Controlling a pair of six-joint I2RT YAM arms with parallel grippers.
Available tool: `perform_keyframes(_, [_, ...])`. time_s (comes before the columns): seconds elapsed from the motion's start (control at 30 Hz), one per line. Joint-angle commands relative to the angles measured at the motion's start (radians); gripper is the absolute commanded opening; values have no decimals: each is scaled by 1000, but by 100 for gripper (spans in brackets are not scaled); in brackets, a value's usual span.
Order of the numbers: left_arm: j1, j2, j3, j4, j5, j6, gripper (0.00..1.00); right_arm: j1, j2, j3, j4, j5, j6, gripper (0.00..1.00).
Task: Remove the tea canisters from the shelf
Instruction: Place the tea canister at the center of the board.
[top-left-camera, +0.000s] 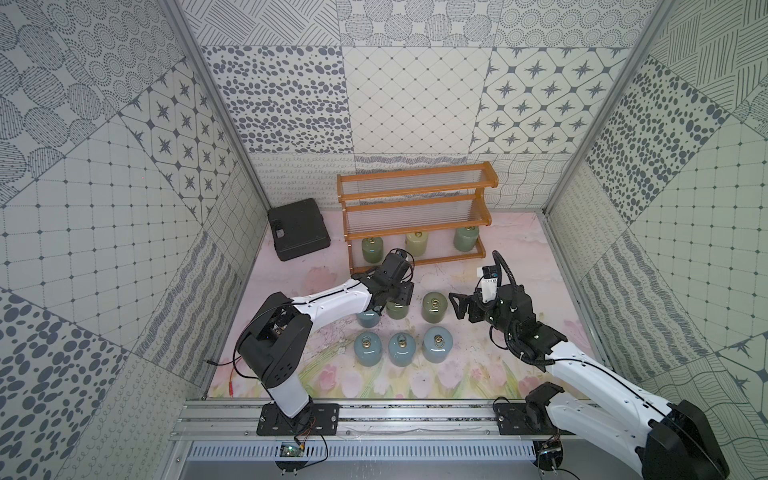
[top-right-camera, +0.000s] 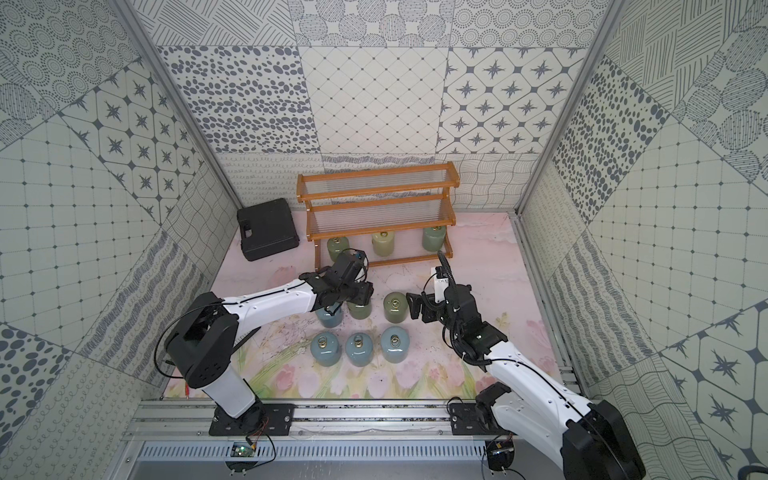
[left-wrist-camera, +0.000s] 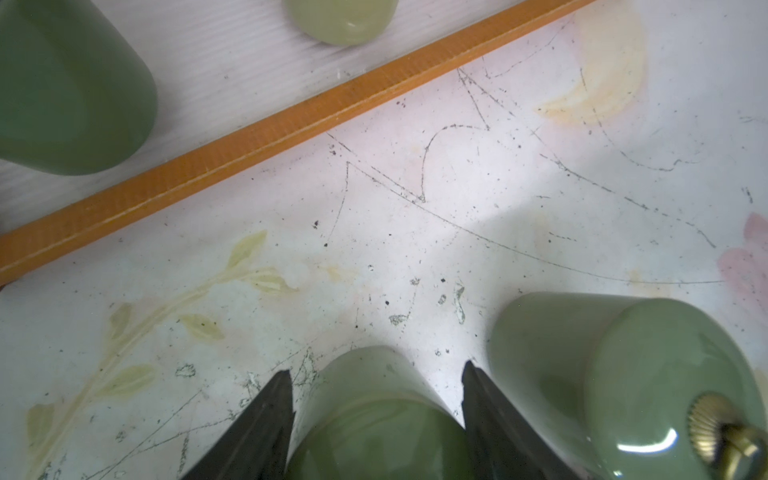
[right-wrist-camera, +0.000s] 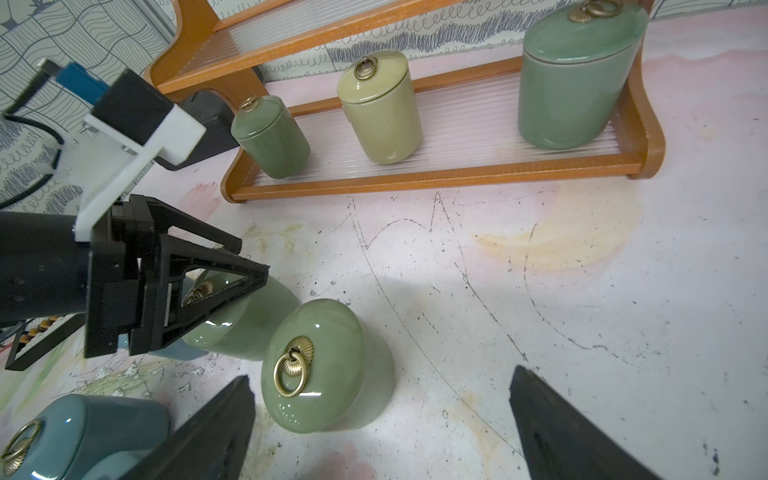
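1. Three blue-grey canisters make up the front row (top-left-camera: 401, 348), nearest the arm bases. They stand upright on the floral mat (top-left-camera: 478, 374), ring knobs up, just beside one another and off the shelf.
2. Behind them runs a second row, also on the mat. It holds a fourth blue-grey canister (top-left-camera: 367, 319), partly hidden under the left arm, then the held olive canister (top-left-camera: 396, 311), then the free olive canister (top-left-camera: 434, 306).
3. Left gripper (top-left-camera: 395, 296) reaches down over the second row. It is closed on the held olive canister (left-wrist-camera: 374, 415), and in the left wrist view one of its fingers (left-wrist-camera: 266, 415) lies against each side of the body. The base rests on the mat.
4. Right gripper (top-left-camera: 456, 306) stands with its jaws spread wide and grips nothing. The free olive canister (right-wrist-camera: 328, 365) sits just ahead of the fingertips, nearer one finger and apart from both.
5. Farther back stands the shelf (top-left-camera: 436, 259). Its bottom tier carries three canisters, upright and well apart: a dark green canister (top-left-camera: 372, 251), a pale yellow-green canister (top-left-camera: 416, 243) and a sage canister (top-left-camera: 466, 237).
6. Farthest back, a black case (top-left-camera: 297, 235) lies flat on the mat, beside the shelf end on the left arm's side, near the rear corner.
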Motion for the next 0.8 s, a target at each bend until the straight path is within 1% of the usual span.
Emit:
perform_keyframes(0.0, [-22, -3, -15, -85, 60, -45, 68, -3, -25, -15, 22, -4, 7, 100])
perform_keyframes(0.27, [-24, -19, -15, -80, 66, -47, 68, -3, -33, -14, 14, 1, 5, 100])
perform_keyframes(0.5, [-25, -41, -47, -70, 64, -58, 69, -3, -28, -11, 14, 3, 4, 100])
perform_keyframes(0.77, [-25, -48, -11, -68, 44, -26, 75, -3, -23, -2, 8, 16, -2, 100])
